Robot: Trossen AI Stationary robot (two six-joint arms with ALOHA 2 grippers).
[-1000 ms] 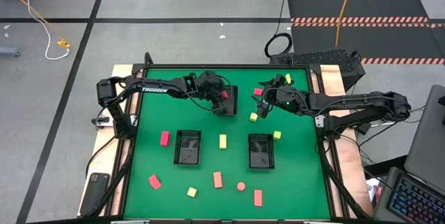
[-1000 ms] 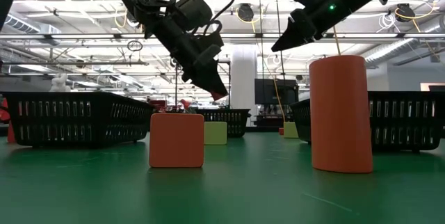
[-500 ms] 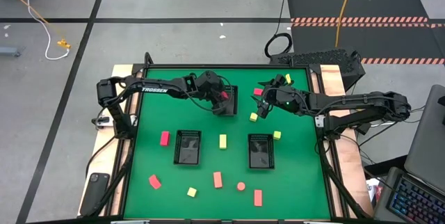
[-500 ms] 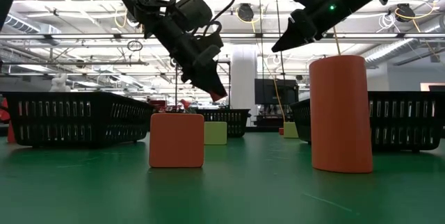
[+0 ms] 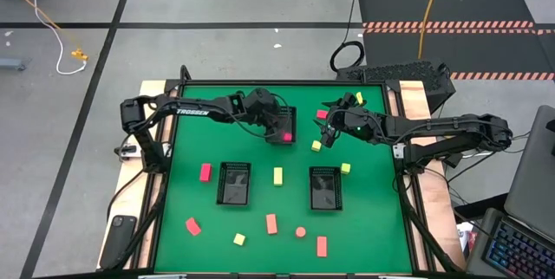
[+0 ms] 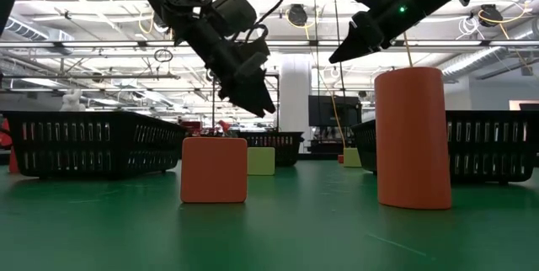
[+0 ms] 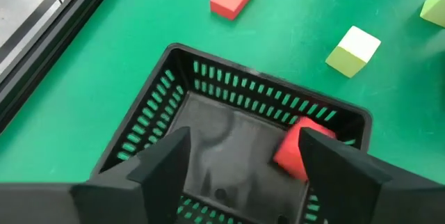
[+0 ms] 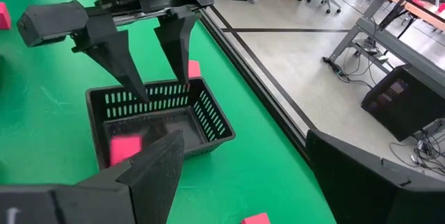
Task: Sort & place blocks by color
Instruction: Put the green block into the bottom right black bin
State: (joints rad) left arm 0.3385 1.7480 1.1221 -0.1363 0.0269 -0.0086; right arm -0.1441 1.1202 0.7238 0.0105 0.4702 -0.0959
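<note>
- While the left gripper hangs over the far basket with its fingers spread apart and nothing between them, a pink-red block sits inside that basket, tilted against one wall.
- The right wrist view shows the same block down on the basket's floor, with the left gripper's fingers right above it.
- Two more black baskets sit nearer the camera than the far one: left basket and right basket. From above I can't really tell if anything's in them.
- The right gripper is up in the air just right of the far basket, fingers apart, holding nothing.
- All the baskets are slotted plastic mesh, rectangular, with solid-looking floors.
- Loose on the green mat: a yellow bar between the two near baskets, a pink bar left of the left basket, and a round block in front of them.
- In the low view an orange cylinder and an orange cube fill the foreground and hide part of what's behind.
- The right gripper's own fingers are cut off at the edge of its wrist view.
</note>
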